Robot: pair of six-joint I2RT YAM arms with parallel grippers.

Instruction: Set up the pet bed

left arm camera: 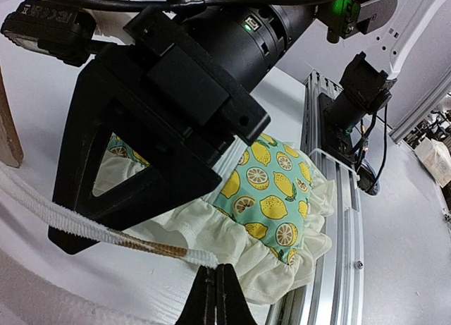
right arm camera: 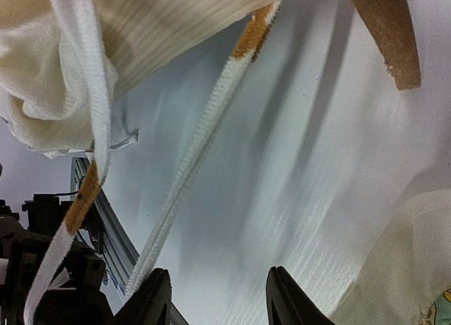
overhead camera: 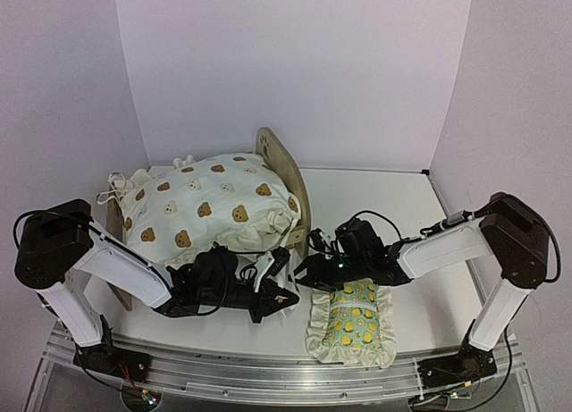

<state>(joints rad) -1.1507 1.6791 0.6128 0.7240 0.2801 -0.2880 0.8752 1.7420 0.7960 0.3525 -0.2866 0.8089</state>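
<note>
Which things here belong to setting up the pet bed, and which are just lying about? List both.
For the job:
- bed
- cushion, heaped on the bed, one of its ties held in the left gripper
- pillow, on the table near the bed; it probably goes in too

Just there:
- table
- metal rail at the near edge

Light-wood pet bed [overhead camera: 284, 166] sitting upright left of centre, rounded paw-cutout headboard [overhead camera: 273, 153] rising at right end, base hiding under cushion [overhead camera: 206, 206].
</note>
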